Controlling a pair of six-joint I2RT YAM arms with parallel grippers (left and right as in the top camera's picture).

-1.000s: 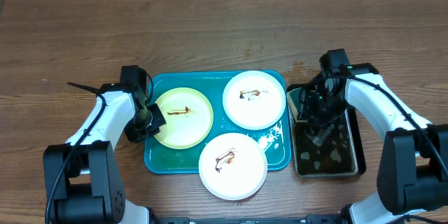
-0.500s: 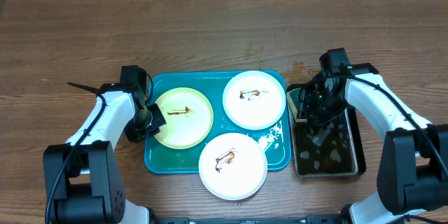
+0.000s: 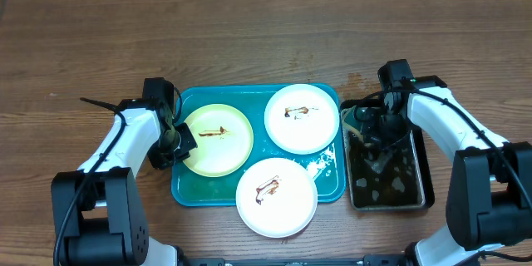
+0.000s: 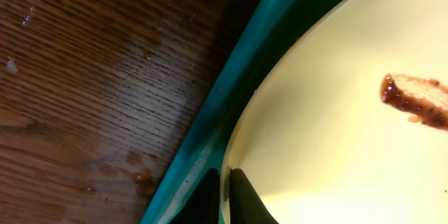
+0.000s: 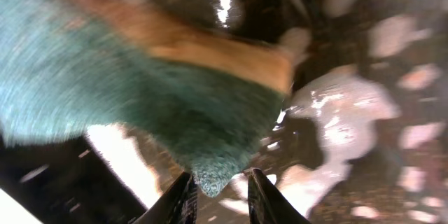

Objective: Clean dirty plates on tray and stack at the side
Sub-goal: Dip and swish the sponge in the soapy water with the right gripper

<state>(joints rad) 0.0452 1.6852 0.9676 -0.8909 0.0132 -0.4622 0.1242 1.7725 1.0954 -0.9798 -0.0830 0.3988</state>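
Since the earlier frame the right arm has shifted slightly over the black tray at the right of the frame, and the sponge now shows more clearly at that tray's upper left corner. The left arm and the plates lie as before.

The right claw hangs over the dark, foamy liquid. In the right wrist view its fingers stand part open, just short of the tapered tip of the teal and orange-brown sponge, which is blurred.

The left claw sits at the left edge of the pale yellow-green plate. In the left wrist view it is almost closed, one finger on each side of the plate's rim, just inside the rim of the teal tray.

This plate lies in the tray's left half and carries a brown smear. One white plate lies in the tray's upper right; another white plate overhangs its lower rim. Both are smeared at centre. The tray rests on the wooden table.
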